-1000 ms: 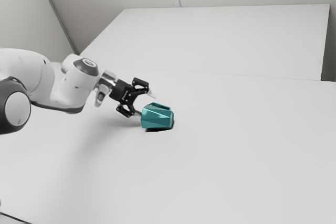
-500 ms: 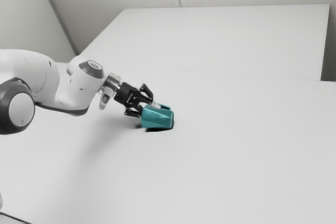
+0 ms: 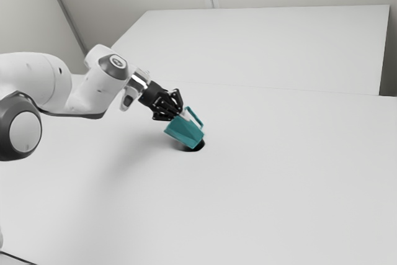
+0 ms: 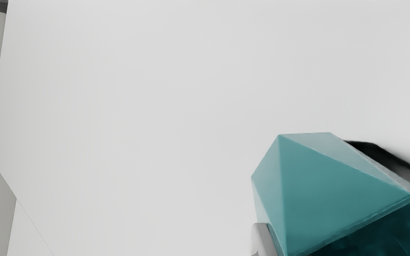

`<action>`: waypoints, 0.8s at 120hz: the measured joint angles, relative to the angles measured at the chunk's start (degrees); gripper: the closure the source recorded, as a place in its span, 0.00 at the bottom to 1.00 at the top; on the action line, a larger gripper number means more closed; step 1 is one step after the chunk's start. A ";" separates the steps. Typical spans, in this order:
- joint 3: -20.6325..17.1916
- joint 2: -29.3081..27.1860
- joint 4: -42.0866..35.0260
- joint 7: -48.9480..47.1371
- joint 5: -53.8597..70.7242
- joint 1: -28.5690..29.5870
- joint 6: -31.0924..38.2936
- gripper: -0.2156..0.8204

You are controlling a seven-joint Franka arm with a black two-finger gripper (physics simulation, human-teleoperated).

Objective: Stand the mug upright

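Where end effector (image 3: 180, 115) tips down, tilted mug (image 3: 186, 132) seems gripped below.

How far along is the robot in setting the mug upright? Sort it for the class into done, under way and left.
Done: the gripper looks shut on the teal mug near its rim. Under way: the mug leans, open end tilted up toward the arm, handle on its upper side. Left: level it, rest its base flat on the table, then let go.
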 joint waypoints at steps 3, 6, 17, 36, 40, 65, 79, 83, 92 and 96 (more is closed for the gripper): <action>-0.01 -0.17 -0.01 0.00 0.60 -0.24 0.01 0.95; -0.01 -0.37 -0.02 0.00 1.10 -0.44 0.03 0.96; 0.00 -1.38 -0.20 0.00 2.73 -1.13 0.28 0.96; -0.10 -8.77 -2.53 0.00 14.81 -4.05 1.01 0.97; -0.11 -10.23 -3.69 0.00 18.06 -4.79 1.34 0.97; -3.48 -18.33 -11.82 0.00 41.82 -6.96 4.64 0.97; -4.48 -22.40 -17.94 0.00 51.64 -8.80 8.94 0.97; -4.59 -23.43 -19.46 0.00 53.48 -9.36 10.23 0.97; -4.77 -25.77 -23.61 0.01 56.26 -10.54 13.45 0.97; -4.81 -26.58 -25.10 0.01 57.06 -10.66 14.83 0.97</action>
